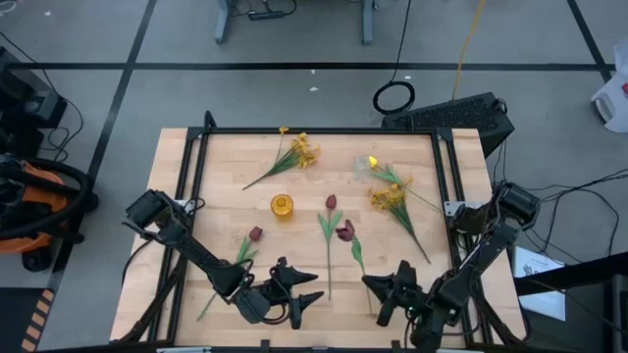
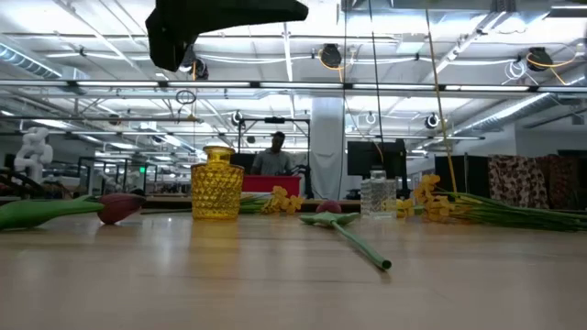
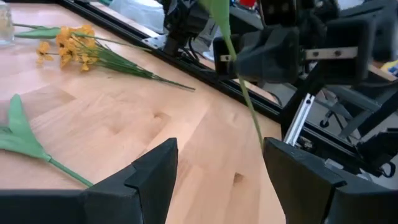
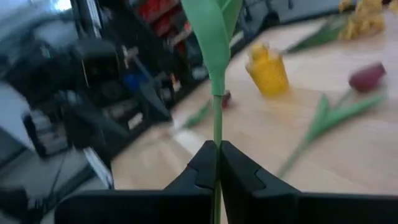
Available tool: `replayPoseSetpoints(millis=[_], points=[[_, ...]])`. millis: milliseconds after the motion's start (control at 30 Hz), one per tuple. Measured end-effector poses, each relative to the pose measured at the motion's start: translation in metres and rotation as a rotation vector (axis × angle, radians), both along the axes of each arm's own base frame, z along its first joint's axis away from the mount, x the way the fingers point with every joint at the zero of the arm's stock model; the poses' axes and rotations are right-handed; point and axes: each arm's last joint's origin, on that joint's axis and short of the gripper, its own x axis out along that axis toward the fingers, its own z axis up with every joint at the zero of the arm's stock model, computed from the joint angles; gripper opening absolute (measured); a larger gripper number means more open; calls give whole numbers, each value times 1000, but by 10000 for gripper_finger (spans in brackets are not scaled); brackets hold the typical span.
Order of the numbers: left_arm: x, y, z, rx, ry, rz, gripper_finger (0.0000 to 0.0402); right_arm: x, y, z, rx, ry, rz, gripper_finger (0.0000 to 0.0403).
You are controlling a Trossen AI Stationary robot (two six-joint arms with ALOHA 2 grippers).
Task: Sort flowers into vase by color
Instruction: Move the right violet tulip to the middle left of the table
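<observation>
My right gripper (image 4: 217, 149) is shut on the green stem of a dark red tulip (image 1: 345, 231) near the table's front edge. My left gripper (image 1: 312, 299) stands open to its left, above the table, holding nothing. A second red tulip (image 1: 331, 202) and a third (image 1: 255, 235) lie flat on the wood. A yellow glass vase (image 1: 283, 206) stands mid-table. A clear vase (image 1: 365, 169) with a yellow tulip (image 1: 373, 162) lying beside it stands farther back. One yellow spray (image 1: 299, 150) lies at the far side, and another (image 1: 391, 198) at the right. My right gripper pinches the tulip's stem (image 4: 217, 118) between its two fingers, below the leaf (image 4: 211, 31). The fingers reach nearly level and lie across the stem. The stem stands steeply through them (image 3: 249, 112), leaf end up. Whether its lower end touches the table, I cannot tell.
Black frame rails (image 1: 196, 167) run along the table's sides. A red tulip lies between the vases and the grippers. A person (image 2: 273, 154) stands in the room far behind the table.
</observation>
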Motion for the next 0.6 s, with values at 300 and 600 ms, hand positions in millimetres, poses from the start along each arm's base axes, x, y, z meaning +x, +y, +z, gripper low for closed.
replayPoseSetpoints(millis=[300, 600], points=[[11, -6, -12, 11, -116, -8, 241, 43, 5, 1, -35, -90, -30, 4], [30, -5, -13, 10, -149, -5, 241, 75, -5, 0, -46, -171, 65, 4]])
